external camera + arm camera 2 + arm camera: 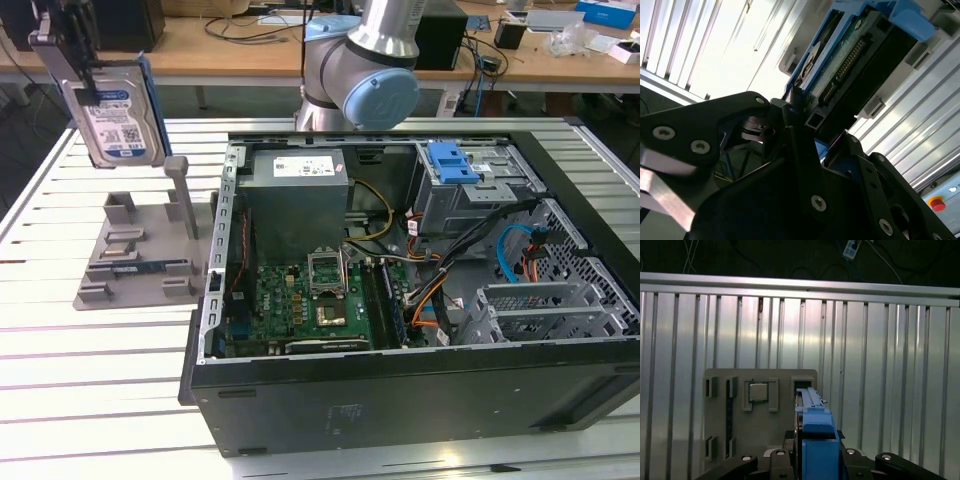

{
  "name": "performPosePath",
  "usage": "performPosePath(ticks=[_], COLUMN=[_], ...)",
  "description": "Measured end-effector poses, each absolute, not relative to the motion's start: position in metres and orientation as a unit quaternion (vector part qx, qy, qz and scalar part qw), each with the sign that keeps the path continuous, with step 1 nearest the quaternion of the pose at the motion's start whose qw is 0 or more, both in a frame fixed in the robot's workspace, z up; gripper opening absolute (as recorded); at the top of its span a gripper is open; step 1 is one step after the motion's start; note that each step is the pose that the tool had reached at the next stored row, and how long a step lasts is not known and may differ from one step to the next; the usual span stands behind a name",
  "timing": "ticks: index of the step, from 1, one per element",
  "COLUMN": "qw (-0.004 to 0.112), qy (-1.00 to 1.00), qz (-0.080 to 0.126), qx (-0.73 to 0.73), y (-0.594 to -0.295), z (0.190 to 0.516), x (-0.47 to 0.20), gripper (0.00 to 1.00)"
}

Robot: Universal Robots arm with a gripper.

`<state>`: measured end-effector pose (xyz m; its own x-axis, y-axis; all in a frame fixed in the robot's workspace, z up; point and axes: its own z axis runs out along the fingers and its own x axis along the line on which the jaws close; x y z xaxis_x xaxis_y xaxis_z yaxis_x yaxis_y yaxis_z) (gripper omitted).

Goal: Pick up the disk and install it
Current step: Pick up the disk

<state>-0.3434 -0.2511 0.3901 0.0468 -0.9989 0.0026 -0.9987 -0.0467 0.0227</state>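
The fingers are clamped on the disk. It hangs upright below them, long axis near vertical, in the air above the grey stand by the worktop's far corner on the exterior view's left, well apart from the open case.

Got the gripper way up around 10 o'clock in the exterior view, clamped tight on the top end of the disk, dangling it upright underneath. Can spot the arm over at 12 o'clock, silver tube running down into a fat joint with a light blue cap. Same grab in both wrist views: black linkage fingers squeezed in from either side, hard against the disk's flat faces.
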Motion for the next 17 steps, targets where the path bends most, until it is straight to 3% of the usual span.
performPosePath(ticks=[17], qw=[0.009], qy=[-0.690], qz=[-0.007], qx=[0.723], y=[-0.250], z=[0.421], x=[-0.343], gripper=[0.37])
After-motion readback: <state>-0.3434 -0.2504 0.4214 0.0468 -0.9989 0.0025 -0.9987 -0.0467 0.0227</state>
